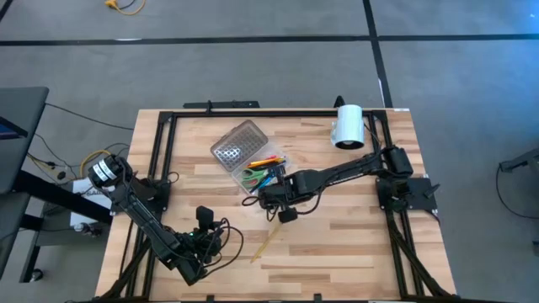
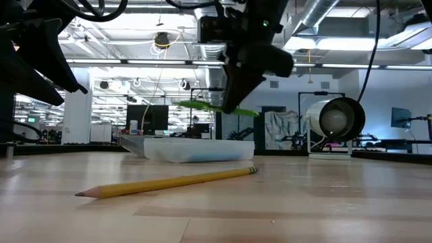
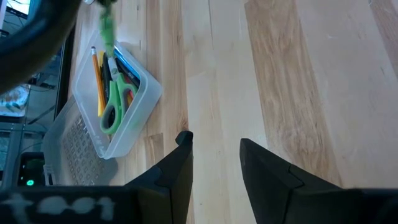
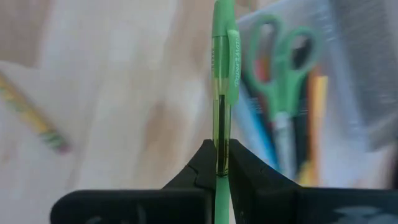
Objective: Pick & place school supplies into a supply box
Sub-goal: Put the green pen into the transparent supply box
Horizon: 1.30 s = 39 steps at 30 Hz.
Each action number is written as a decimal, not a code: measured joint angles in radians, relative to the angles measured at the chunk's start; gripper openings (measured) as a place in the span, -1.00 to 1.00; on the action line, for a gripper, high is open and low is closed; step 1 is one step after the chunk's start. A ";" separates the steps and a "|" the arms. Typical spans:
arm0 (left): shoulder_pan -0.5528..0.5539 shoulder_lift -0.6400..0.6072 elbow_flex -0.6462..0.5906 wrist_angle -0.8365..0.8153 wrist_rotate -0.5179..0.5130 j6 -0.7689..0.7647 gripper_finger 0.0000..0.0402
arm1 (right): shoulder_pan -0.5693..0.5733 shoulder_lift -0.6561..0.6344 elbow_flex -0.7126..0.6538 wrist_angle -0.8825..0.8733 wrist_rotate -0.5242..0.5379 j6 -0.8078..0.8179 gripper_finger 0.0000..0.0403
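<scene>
A green pen point(image 4: 222, 74), light, stiff and slick, is pinched mid-barrel by the right gripper point(image 4: 217, 163) fingers just beside the supply box point(image 1: 253, 172) mid-surface. The left gripper point(image 3: 214, 163) fingers are spread, empty.

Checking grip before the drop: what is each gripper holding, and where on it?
Right gripper pinches the green pen low on its barrel; left gripper holds nothing.

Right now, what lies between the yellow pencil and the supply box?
Only bare wood on the table: the high view shows the right gripper hanging above it, between yellow pencil and supply box.
</scene>
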State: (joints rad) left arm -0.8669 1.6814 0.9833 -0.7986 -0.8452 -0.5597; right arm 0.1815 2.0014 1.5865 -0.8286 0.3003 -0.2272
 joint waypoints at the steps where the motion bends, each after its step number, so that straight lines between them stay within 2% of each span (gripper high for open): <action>1: 0.000 0.000 0.000 0.000 0.000 0.000 -0.39 | -0.001 0.000 0.004 0.002 0.031 -0.019 -0.97; 5: 0.000 0.000 0.000 0.000 0.000 0.000 -0.39 | -0.022 0.000 0.006 0.032 0.107 -0.091 -0.97; 11: 0.000 0.000 0.000 0.000 0.000 0.000 -0.39 | -0.093 0.000 0.006 0.085 0.115 -0.143 -0.97; 30: 0.000 0.000 0.000 0.000 0.000 0.002 -0.39 | -0.283 0.017 0.006 0.167 -0.183 -0.140 -0.88; 35: 0.000 0.000 0.000 0.000 0.000 0.002 -0.39 | -0.297 0.017 -0.030 0.187 -0.198 -0.139 -0.95; 39: 0.000 0.000 0.000 0.000 0.000 0.007 -0.39 | -0.296 0.018 -0.046 0.196 -0.199 -0.114 -0.90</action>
State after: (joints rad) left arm -0.8669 1.6814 0.9833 -0.7983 -0.8452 -0.5525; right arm -0.1147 2.0195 1.5402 -0.6328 0.1009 -0.3410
